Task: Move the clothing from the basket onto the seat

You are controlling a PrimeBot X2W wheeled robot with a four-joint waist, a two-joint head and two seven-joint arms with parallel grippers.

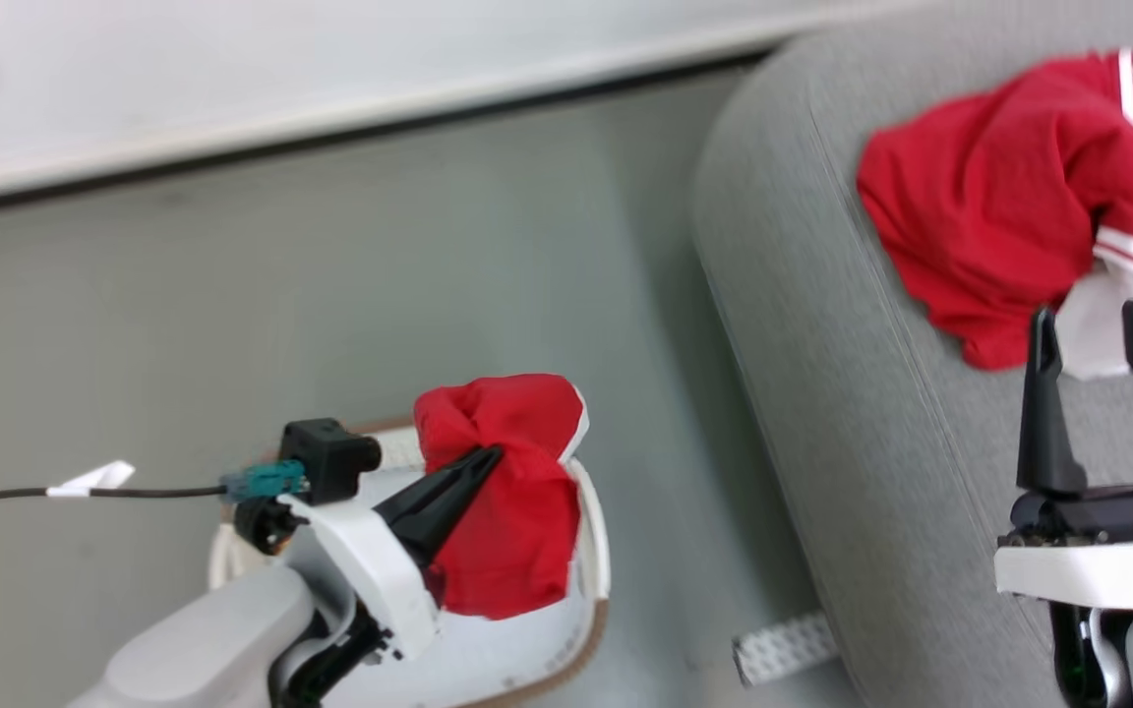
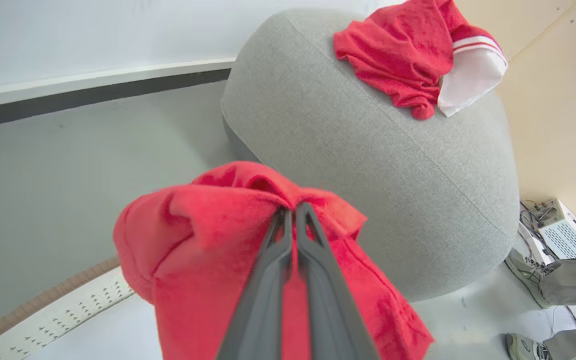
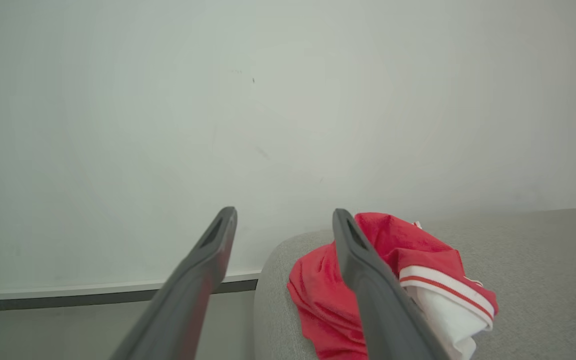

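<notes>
Above the basket (image 1: 598, 551), near left, the left gripper (image 1: 496, 452) pinches a red garment (image 1: 512, 531), likely for carrying; the right gripper (image 1: 1088, 315), fingers spread, hovers by a second garment (image 1: 999, 197) on the sofa (image 1: 822, 393).

You will find no text, label, brand, number or sign that can be read in any view. The small white tag (image 1: 94, 479) on the cable (image 1: 173, 491) is too blurred to read, and the white vented box (image 2: 565, 235) is too small.
</notes>
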